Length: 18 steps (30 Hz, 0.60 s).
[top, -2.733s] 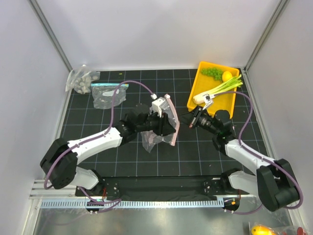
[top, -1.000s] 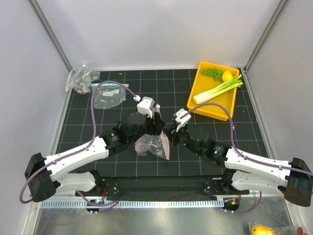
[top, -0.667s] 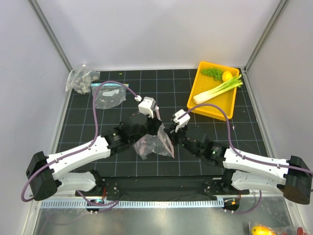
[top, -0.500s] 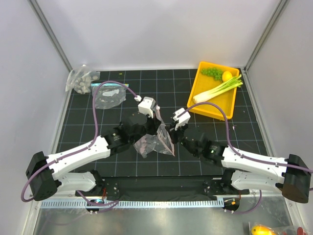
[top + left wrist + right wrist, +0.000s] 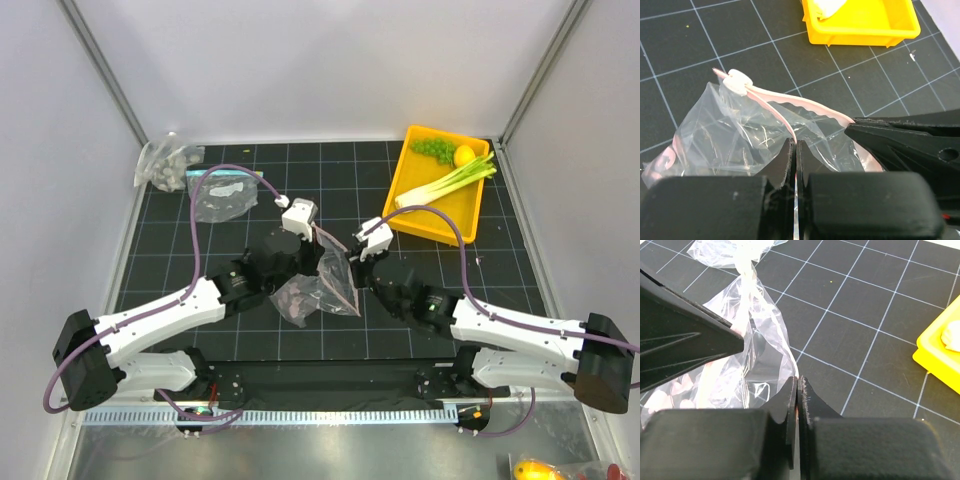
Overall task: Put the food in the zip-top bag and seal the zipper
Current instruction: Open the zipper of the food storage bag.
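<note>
Black gridded matting is covering the worktop [image 5: 180,250], with pale walls closing it in on three sides. Near the middle, the zip-top bag [image 5: 318,288] is hanging crumpled between the two arms, its lower folds resting on the mat. The left end effector [image 5: 793,146] is clenching the bag's mouth from the left, the pink zipper [image 5: 810,105] running straight into its closed jaws. The right end effector [image 5: 797,383] is gripping the pink zipper strip at the opposite edge, jaws pressed tight on it. The two sets of fingertips are sitting just beside each other, the mouth stretching between them.

Well apart at the far right, a yellow tray [image 5: 462,210] is holding the leek [image 5: 445,185], lemon [image 5: 464,155] and grapes [image 5: 432,148]. At the far left, a blue-zippered bag [image 5: 222,198] and a bunched dotted bag [image 5: 165,165] are lying on the mat.
</note>
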Available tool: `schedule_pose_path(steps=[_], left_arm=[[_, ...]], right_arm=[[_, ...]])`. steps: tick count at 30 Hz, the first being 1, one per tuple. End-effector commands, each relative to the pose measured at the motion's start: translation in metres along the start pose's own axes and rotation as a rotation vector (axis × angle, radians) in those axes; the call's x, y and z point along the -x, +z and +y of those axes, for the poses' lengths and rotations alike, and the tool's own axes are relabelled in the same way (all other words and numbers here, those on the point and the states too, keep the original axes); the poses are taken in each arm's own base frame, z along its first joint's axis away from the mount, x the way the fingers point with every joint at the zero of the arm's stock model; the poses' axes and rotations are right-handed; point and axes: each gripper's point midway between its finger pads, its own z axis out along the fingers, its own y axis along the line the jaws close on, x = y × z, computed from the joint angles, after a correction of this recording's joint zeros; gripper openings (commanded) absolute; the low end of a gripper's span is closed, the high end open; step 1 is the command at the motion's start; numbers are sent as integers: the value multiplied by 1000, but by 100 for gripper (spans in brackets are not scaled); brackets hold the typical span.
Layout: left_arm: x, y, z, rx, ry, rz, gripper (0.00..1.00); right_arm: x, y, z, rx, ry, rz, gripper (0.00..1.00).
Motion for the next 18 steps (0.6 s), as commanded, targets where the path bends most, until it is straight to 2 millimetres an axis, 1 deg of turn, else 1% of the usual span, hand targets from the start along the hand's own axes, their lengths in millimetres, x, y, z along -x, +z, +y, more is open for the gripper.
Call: schedule_pose_path(steps=[1, 2, 4, 5, 8, 13, 14, 15, 16, 17, 18], left_arm=[[19, -4, -5, -10, 18, -38, 0], [20, -4, -6, -15, 19, -39, 0], [20, -4, -8, -27, 31, -34, 0], [20, -5, -9, -32, 34, -33, 0], [22, -7, -11, -47, 40, -36, 0], [26, -12, -9, -44, 42, -54, 0], [26, -12, -8, -38, 44, -56, 0], [28, -14, -7, -39, 42, -62, 0], [29, -15, -7, -38, 42, -65, 0], [29, -15, -6, -36, 43, -66, 0], [29, -16, -7, -40, 43, -66, 0]], right_arm=[[29, 2, 6, 3, 49, -62, 15], [30, 2, 10, 23, 48, -62, 25], [27, 4, 13, 36, 41, -51, 31], [26, 5, 15, 45, 39, -47, 35], [24, 8, 18, 50, 31, -33, 40], [17, 11, 31, 109, 23, -1, 41], [18, 12, 33, 113, 22, 2, 39], [17, 12, 34, 114, 24, 5, 34], [14, 14, 32, 104, 21, 15, 25], [16, 14, 32, 97, 25, 11, 9], [16, 14, 30, 83, 28, 11, 3]])
